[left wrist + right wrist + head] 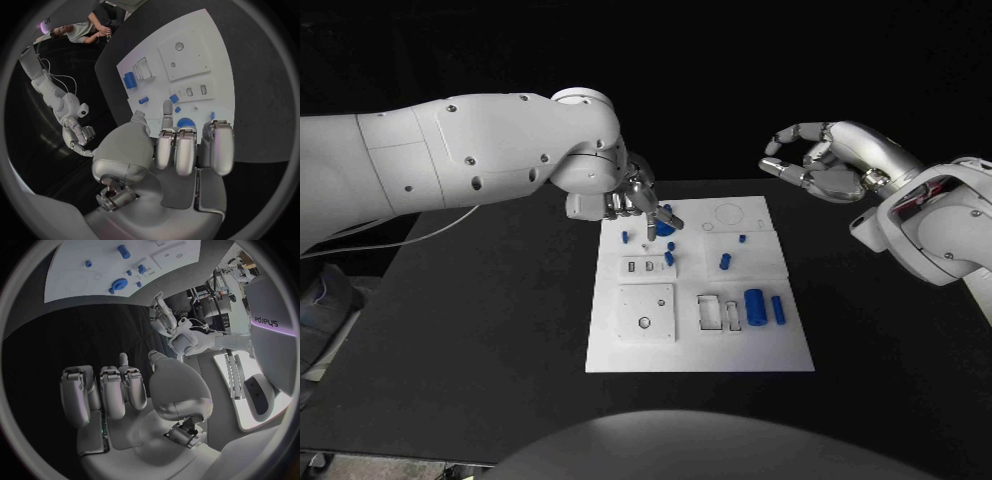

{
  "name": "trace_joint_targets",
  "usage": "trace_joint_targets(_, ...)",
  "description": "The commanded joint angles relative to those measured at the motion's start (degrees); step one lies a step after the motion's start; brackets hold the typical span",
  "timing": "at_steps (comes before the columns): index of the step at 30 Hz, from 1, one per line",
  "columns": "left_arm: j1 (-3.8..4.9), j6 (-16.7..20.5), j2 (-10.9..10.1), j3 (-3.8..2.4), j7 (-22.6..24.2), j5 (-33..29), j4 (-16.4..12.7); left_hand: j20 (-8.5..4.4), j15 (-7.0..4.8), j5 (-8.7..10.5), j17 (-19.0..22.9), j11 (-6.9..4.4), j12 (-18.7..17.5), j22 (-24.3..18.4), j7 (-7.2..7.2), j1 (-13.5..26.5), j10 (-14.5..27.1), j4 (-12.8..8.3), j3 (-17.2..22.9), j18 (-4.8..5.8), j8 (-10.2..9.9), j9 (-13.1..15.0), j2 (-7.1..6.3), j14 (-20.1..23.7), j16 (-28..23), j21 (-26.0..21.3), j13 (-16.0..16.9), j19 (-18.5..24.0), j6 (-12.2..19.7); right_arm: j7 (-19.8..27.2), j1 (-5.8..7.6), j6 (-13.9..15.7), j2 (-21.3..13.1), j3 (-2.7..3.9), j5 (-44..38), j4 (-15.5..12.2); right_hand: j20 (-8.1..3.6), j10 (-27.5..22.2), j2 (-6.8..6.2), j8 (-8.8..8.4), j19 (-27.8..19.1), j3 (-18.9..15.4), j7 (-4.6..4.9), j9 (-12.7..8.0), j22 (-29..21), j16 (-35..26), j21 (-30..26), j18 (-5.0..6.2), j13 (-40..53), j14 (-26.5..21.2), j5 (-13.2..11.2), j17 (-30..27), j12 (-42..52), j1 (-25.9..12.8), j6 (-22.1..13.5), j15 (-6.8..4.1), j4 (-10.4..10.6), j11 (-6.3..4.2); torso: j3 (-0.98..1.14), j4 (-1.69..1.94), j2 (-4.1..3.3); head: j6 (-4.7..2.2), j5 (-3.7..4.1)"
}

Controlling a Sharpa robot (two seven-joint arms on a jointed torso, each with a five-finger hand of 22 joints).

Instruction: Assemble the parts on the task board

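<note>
The white task board (697, 350) lies in the middle of the black table. My left hand (623, 199) hangs over its far left corner, fingers pointing down at a round blue part (664, 228); I see nothing held between them. From the left wrist, that round part (185, 122) sits just past the fingers (186, 150). A thick blue cylinder (756, 306) and a slim blue piece (777, 310) lie near the board's right edge. Small blue parts (726, 262) dot the middle. My right hand (822, 160) is raised beyond the board's far right corner, loosely curled, holding nothing.
A raised square plate (648, 311) and slotted pockets (718, 313) take up the board's near half. A thin cable (433, 233) runs over the table at the left. Bare black table (473, 330) lies on both sides of the board.
</note>
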State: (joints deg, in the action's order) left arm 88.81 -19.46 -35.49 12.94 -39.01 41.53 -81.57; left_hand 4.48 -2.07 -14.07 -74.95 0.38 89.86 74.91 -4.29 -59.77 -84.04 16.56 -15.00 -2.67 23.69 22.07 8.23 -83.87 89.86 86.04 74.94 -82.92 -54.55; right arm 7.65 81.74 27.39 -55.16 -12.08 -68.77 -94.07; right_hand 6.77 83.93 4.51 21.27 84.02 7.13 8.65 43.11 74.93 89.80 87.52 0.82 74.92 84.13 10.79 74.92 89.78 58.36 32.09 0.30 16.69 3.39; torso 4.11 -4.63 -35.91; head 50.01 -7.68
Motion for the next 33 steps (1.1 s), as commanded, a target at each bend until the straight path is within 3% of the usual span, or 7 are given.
trace_joint_targets(1, -0.34, -3.8, 1.2, 0.01, -11.0, -3.4, 1.1, 0.06, 0.18, -1.19, -15.1, 0.45, 0.1, 8.7, -0.56, -0.4, -6.0, 0.0, -0.4, 0.72, -1.5, -0.4, 0.57, -6.1, 0.1, 0.1, 15.1, -0.7, -0.3, -0.1, -0.22, -1.8, 0.2, -0.07, 0.9, 0.2, 0.24, 6.1, 0.16, 0.29, 3.7, -0.2, -0.06, 0.0, 14.1, 0.2, 0.2, -0.05, 15.1, 5.9, 0.4, 15.1, 0.2, 0.2, 0.3, 0.43, -0.1, 0.43, 0.05, 0.06, 0.13, -0.01, -0.08)
trace_joint_targets(6, -1.43, -2.7, 3.0, 0.02, -10.9, -3.6, 3.0, 0.14, 0.26, -1.82, -15.1, 0.55, 0.1, 8.8, -0.67, -1.0, -6.0, -0.1, -0.4, 0.75, -2.6, -0.6, 0.74, -6.1, 0.1, 0.1, 15.1, -0.8, -0.5, -0.4, -0.49, -2.6, 0.6, -0.14, 0.9, 0.6, 0.27, 6.1, 0.13, 0.4, 3.6, -0.2, -0.04, -0.1, 14.0, 0.2, 0.1, -0.02, 15.1, 5.9, 0.7, 15.1, 0.2, 0.3, 0.3, 0.46, -0.1, 0.46, 0.05, 0.1, 0.32, -0.01, -0.12)
trace_joint_targets(9, -2.32, -1.9, 4.1, 0.03, -10.9, -3.3, 4.4, 0.17, 0.29, -1.94, -15.1, 0.59, 0.1, 8.9, -0.7, -1.2, -6.0, -0.1, -0.3, 0.79, -3.0, -0.7, 1.02, -6.1, 0.1, 0.2, 15.1, -1.0, -0.6, -0.6, -0.62, -3.1, 0.8, -0.16, 0.9, 0.8, 0.29, 6.1, 0.12, 0.46, 3.5, -0.2, -0.02, -0.1, 14.0, 0.2, 0.0, 0.02, 15.1, 5.9, 0.9, 15.1, 0.2, 0.4, 0.3, 0.49, -0.1, 0.48, 0.27, -0.02, 0.44, -0.01, -0.22)
trace_joint_targets(17, -4.24, -0.5, 5.5, 0.0, -10.8, -1.4, 6.7, 0.3, 0.43, -1.95, -15.1, 0.75, 0.1, 9.2, -0.92, -2.8, -6.0, -0.2, 0.4, 0.87, -5.1, -1.1, 1.73, -6.1, 0.1, 0.3, 15.1, -1.3, -0.9, 0.3, -1.06, -3.8, 0.9, -0.18, 0.7, 1.1, 0.43, 6.1, 0.46, 1.1, 3.4, -0.5, 0.06, -0.4, 13.9, 0.2, -0.1, 0.04, 15.1, 5.9, 1.4, 15.1, 0.2, -0.5, 0.9, 0.66, 0.2, 0.66, 0.43, -0.04, 0.7, -0.01, 0.05)
trace_joint_targets(21, -5.01, -0.5, 5.9, -0.02, -10.8, -1.1, 7.3, 0.34, 0.47, -1.91, -15.1, 0.81, 0.1, 9.1, -0.99, -2.7, -6.0, -0.1, 0.5, 0.84, -5.5, -1.2, 1.9, -6.1, 0.1, 0.2, 15.1, -1.2, -0.8, 1.8, -1.45, -2.9, 0.9, -0.18, -0.9, 1.1, 0.52, 6.1, 0.44, 1.81, 3.8, -2.0, -0.07, -1.1, 14.1, 0.2, 0.3, -0.07, 15.1, 5.9, 6.4, 15.1, 0.2, -2.1, 2.0, 0.65, 0.1, 0.6, 0.64, -0.05, 0.77, -0.01, -0.28)
trace_joint_targets(33, -7.1, 0.8, 7.8, -0.08, -10.6, 0.4, 10.0, 0.4, 0.5, -3.58, -15.1, 0.78, 0.1, 9.0, -0.88, -2.9, -6.0, -0.1, 0.9, 0.78, -6.4, -1.2, 2.34, -6.1, 0.1, 0.0, 15.1, -1.1, -1.9, 2.7, -1.93, -2.5, 1.4, -0.19, -2.1, 1.6, 0.54, 6.1, 0.9, 2.19, 3.8, -2.8, -0.12, -1.9, 14.1, 0.2, 0.4, -0.1, 15.1, 5.9, 9.8, 15.1, 0.2, -1.3, 2.5, 0.69, 0.0, 0.67, 0.76, 0.03, 0.97, -0.01, -0.21)
